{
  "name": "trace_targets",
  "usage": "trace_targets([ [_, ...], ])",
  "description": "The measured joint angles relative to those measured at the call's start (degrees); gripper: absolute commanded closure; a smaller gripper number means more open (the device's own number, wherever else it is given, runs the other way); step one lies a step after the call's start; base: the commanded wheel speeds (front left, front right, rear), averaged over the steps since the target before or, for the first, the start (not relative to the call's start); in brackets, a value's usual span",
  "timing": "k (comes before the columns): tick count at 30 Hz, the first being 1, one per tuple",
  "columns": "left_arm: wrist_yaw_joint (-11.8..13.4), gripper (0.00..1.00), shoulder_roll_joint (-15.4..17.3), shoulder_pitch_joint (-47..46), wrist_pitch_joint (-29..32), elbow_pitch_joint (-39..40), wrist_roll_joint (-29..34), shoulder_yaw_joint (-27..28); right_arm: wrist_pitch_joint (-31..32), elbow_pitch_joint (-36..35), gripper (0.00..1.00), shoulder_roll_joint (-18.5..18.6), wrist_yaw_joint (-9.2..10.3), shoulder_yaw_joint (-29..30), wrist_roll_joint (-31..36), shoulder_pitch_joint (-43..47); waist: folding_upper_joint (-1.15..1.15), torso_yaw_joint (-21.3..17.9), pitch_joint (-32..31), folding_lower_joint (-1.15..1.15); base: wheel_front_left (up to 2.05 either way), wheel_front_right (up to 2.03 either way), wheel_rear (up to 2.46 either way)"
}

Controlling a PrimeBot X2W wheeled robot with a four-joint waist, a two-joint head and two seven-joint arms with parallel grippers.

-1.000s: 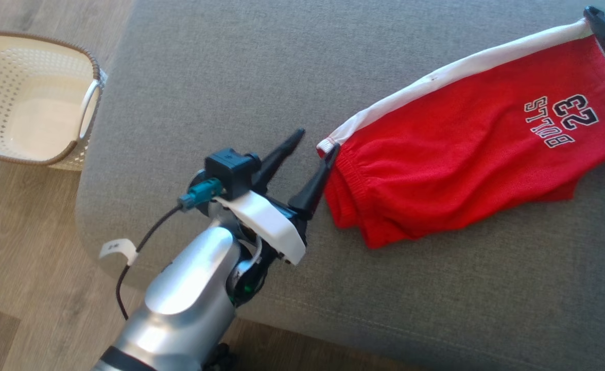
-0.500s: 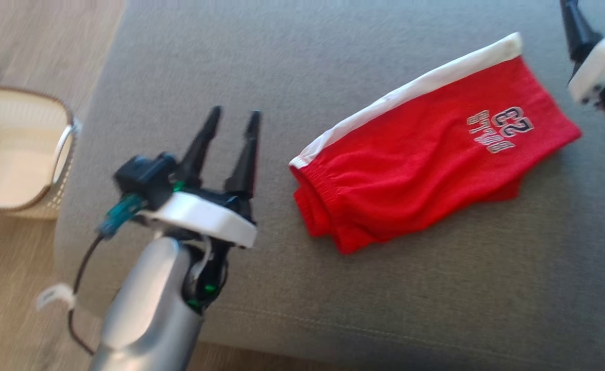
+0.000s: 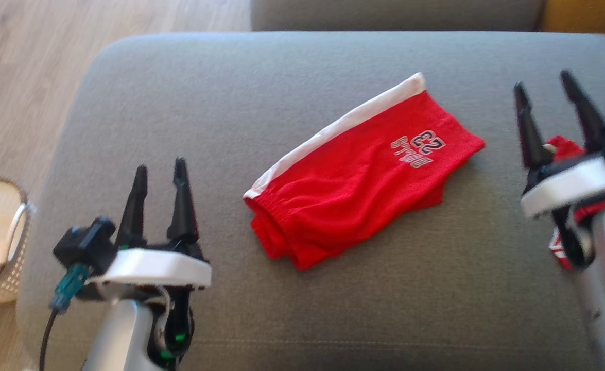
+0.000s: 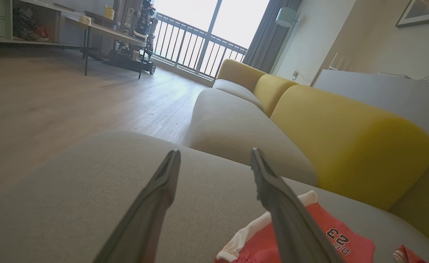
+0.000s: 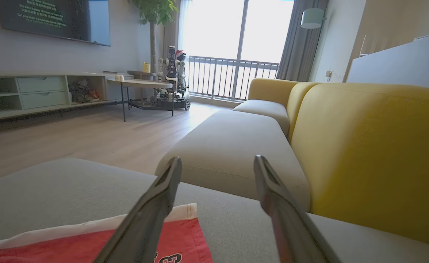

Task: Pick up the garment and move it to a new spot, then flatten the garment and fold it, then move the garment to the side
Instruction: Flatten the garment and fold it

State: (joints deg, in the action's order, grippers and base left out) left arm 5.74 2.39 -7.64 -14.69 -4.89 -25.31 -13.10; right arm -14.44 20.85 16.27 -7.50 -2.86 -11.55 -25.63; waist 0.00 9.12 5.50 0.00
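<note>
Head view shows your left gripper [image 3: 160, 165] and right gripper [image 3: 541, 80] spread and empty beside the folded red shorts [image 3: 353, 180] on the grey cushion [image 3: 230, 93]; pinch only the top layer and the fold may spill open

A: Basket [image 3: 1, 294]?
B: Was cut off at the left edge.
A: Red scrap [image 3: 566, 147] behind the right gripper [image 3: 541, 82]?
B: Mostly hidden, blurred; couldn't tell what it was. Screen text [image 5: 42, 20] was too small.
</note>
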Motion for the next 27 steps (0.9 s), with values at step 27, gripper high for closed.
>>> trace_targets([
  [27,3.3,0.0,0.1,10.6,0.0,2.4,5.6,-0.9,0.0,-9.3,0.0,-12.8,-0.01,11.0,8.1,20.6,0.0,-1.3,-2.1,0.0,0.0,0.0,0.0],
])
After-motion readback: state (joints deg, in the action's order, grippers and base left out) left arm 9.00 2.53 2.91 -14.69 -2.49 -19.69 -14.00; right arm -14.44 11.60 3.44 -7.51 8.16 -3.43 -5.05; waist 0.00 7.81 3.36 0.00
